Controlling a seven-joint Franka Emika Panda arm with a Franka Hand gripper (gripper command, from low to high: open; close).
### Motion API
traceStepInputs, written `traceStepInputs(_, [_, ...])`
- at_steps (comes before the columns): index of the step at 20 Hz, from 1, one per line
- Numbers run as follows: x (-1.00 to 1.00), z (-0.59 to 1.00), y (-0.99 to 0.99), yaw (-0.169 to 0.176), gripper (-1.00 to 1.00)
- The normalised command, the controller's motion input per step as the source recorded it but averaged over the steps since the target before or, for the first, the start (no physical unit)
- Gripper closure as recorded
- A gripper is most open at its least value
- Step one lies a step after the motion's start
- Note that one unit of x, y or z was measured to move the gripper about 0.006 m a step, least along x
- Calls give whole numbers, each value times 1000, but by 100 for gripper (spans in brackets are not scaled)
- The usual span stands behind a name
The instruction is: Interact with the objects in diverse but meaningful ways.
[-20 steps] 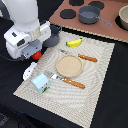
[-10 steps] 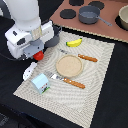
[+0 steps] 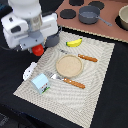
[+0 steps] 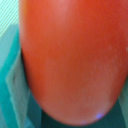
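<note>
In the exterior view my gripper hangs over the left edge of the striped placemat, shut on the red tomato. The tomato fills nearly the whole wrist view, with a grey-teal finger pad pressed against its side. The yellow banana lies on the mat just to the exterior view's right of the gripper. The small white thing and the pale carton sit below the gripper near the mat's left corner. The grey pot stands on the brown board at the back.
A round wooden plate lies mid-mat, with a wooden-handled knife behind it to the right and a fork in front of it. The brown board also carries dark round discs and a beige bowl.
</note>
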Motion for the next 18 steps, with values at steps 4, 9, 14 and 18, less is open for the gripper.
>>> traceStepInputs(4, [0,243,687,43,100])
traceStepInputs(9, [3,45,729,82,100])
traceStepInputs(14, [0,-17,575,75,100])
traceStepInputs(18, [-134,-176,151,11,100])
